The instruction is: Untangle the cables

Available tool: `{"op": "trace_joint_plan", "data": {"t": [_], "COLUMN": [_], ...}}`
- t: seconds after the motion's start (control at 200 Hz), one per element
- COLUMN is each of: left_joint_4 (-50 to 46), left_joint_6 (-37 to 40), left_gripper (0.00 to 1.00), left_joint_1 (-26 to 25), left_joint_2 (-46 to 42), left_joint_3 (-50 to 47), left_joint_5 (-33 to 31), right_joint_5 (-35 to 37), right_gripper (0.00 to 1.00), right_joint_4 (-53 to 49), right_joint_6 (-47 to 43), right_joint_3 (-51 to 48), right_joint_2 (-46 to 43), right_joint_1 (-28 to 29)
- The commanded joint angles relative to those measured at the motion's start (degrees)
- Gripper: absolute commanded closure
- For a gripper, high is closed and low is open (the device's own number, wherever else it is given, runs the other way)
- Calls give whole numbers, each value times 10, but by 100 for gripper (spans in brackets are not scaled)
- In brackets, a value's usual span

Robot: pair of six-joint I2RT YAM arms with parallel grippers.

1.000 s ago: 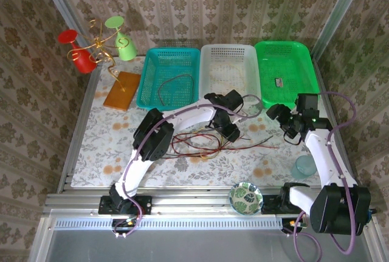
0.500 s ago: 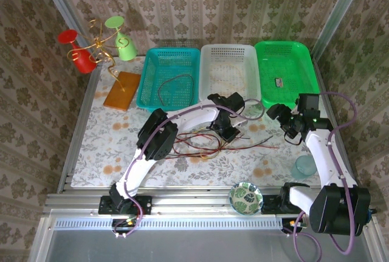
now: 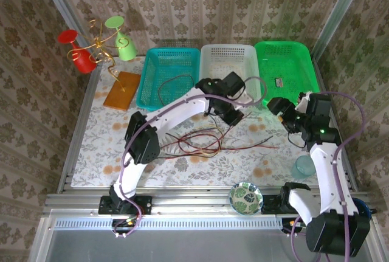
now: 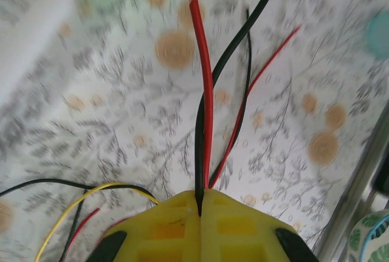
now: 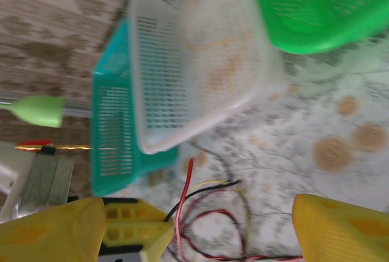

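Left gripper (image 4: 200, 201) is clenched tight on the thin red and black cables (image 4: 205, 92), whose loose tangle lies on the flowery tablecloth (image 3: 103, 146) before the white plastic basket (image 3: 205, 73); right gripper (image 3: 281, 109) hangs with jaws spread wide, holding nothing

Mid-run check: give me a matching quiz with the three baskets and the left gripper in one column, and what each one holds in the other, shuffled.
Things:
1. teal basket
2. white basket
3. green basket
4. left gripper

What it holds:
A. fingers shut on a black cable
B. a small dark item
C. a dark cable lying loose
D. a faint yellow-orange cable

Pairs: 1-C, 2-D, 3-B, 4-A
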Motion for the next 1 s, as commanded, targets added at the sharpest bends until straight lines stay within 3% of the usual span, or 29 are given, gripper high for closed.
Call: {"op": "trace_joint_plan", "data": {"t": [0.0,0.16,0.35,0.52,0.72,0.995], "left_joint_4": [-30,78,262,392,436,455], "left_joint_6": [8,-41,-121,-157,-183,-187], "left_gripper": [100,100,100,100,100,100], "left_joint_1": [12,18,35,43,44,34], "left_joint_2": [-34,-90,-165,-211,-224,-236], "left_joint_3": [9,-60,-185,-271,-302,-330], "left_joint_5": [2,20,30,34,34,31], "right_joint_5": [-71,-102,-80,-56,-6,26], "right_gripper": [23,28,29,29,33,54], "right_joint_4": [95,231,264,285,307,366], "right_joint_6": [90,204,236,242,244,254], "right_joint_3": [-2,-8,13,6,-5,-23], "right_joint_2": [-7,19,31,57,74,110], "right_joint_1": [-3,-1,3,46,118,133]}}
